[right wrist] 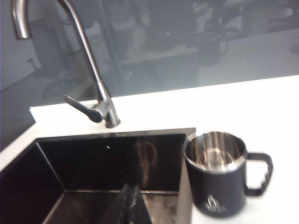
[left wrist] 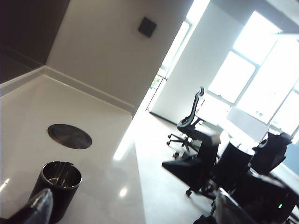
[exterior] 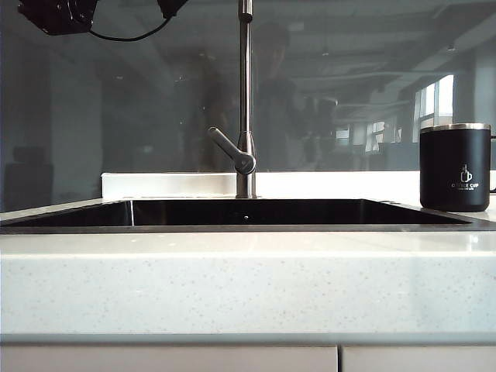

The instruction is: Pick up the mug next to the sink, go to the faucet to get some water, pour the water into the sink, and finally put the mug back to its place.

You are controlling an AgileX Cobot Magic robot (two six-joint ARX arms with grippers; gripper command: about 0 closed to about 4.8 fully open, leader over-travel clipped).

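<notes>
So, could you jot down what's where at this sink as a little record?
mug: upright on the countertop, right of the sink, unheld
faucet: no water seen running
left gripper: jaws open, empty, raised high on the left
right gripper: jaws shut, empty, above the sink beside the mug

Office kitchenette (sink, swivel chairs)
</notes>
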